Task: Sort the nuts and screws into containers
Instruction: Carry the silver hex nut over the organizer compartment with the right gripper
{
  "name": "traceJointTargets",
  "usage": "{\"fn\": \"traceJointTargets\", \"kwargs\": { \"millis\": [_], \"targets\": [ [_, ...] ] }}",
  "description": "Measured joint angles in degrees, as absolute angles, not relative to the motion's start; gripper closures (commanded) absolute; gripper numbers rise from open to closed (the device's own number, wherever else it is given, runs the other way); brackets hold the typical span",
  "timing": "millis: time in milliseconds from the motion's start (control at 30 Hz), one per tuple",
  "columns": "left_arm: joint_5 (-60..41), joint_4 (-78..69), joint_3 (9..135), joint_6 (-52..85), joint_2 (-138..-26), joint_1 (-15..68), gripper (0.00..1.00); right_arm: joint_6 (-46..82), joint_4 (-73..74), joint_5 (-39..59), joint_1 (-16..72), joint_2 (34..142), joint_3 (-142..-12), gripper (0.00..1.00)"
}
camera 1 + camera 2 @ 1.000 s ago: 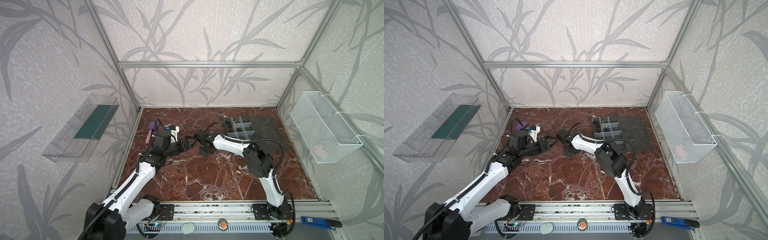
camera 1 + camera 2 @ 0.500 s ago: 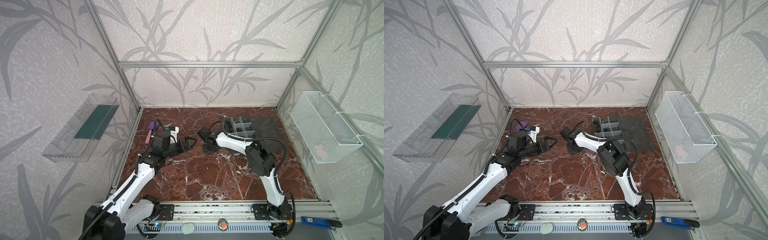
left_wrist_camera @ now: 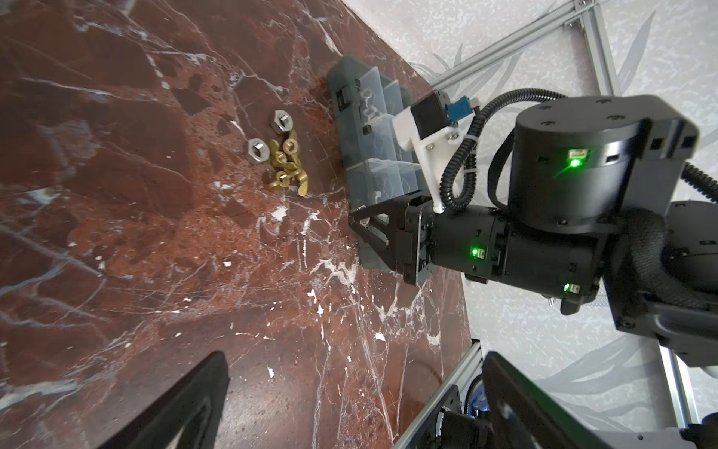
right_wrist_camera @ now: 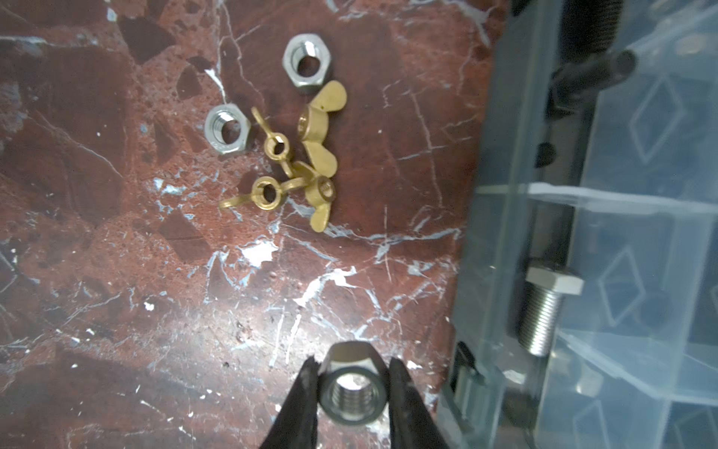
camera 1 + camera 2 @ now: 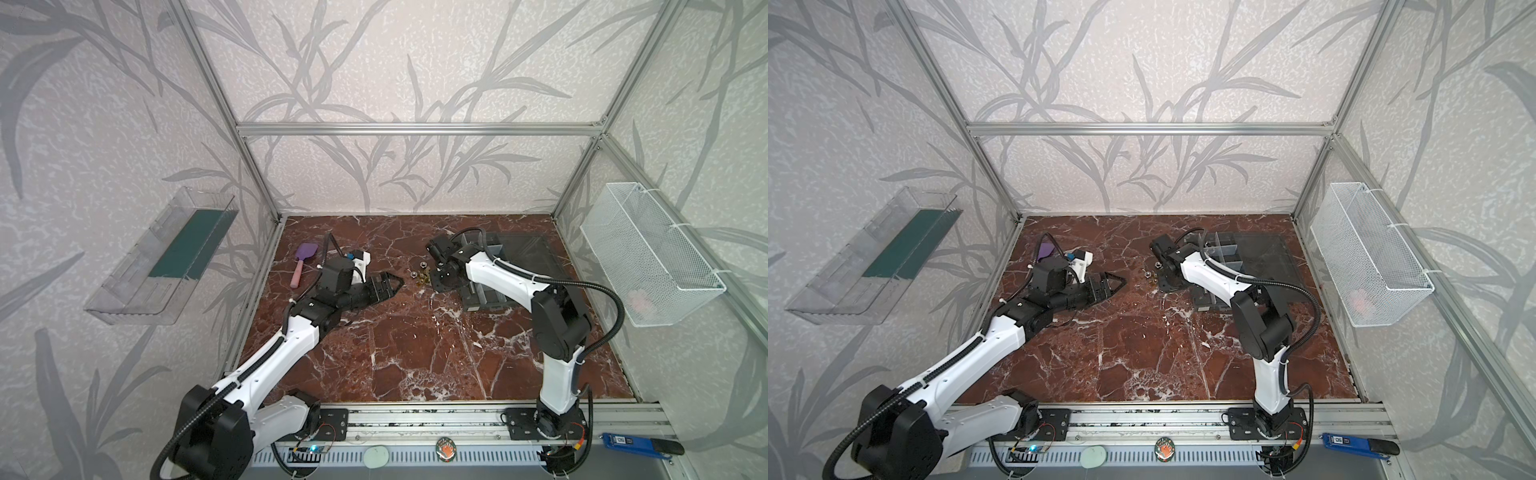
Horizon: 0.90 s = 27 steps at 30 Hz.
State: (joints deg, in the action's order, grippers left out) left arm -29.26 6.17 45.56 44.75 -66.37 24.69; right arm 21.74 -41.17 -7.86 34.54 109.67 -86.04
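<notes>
just left of the organizer box [image 5: 478, 297], over the marble floor [image 5: 395, 353], the right gripper [image 4: 352, 367] is pinching a silver hex nut [image 4: 352, 394] between its fingertips; the jaws are standing narrowly apart, closing onto two opposite flats, with the threaded bore facing the wrist camera; the left gripper [image 5: 395, 289] is hovering well to the left with jaws spread wide, carrying nothing; two loose hex nuts [image 4: 307, 64] and a tangle of brass wing nuts [image 4: 301, 163] are lying on the floor near the box's left wall; a silver bolt [image 4: 544, 311] is lying inside one compartment; handling judgement: the held nut is looking rigid, smooth and dense for its size, so a grip on its corners is likely letting it twist or slip; flat-to-flat holding is suiting it; hard metal is probably bouncing on plastic, so a low release is advisable; the wing nuts are looking lighter and interlocked; gripping one across both wings is appearing safest, though lifting one is risking dragging its neighbours.
</notes>
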Motion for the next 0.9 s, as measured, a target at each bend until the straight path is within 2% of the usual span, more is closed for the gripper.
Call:
{"fn": "traceJointTargets", "kwargs": {
  "millis": [267, 500, 900],
  "targets": [
    [-28.56, 2.92, 51.77, 44.62, -73.82, 31.24, 0.01, 20.95, -41.47, -8.51, 26.57, 100.84, -78.56, 0.81],
    [-28.60, 1.67, 54.26, 44.62, -77.80, 33.41, 0.01, 20.71, -41.58, -8.97, 19.49, 96.31, -71.99, 0.81],
    [-28.56, 1.89, 56.05, 44.62, -79.00, 33.61, 0.01, 19.75, -39.51, -8.25, 15.92, 95.55, -68.40, 0.79]
  ]
}}
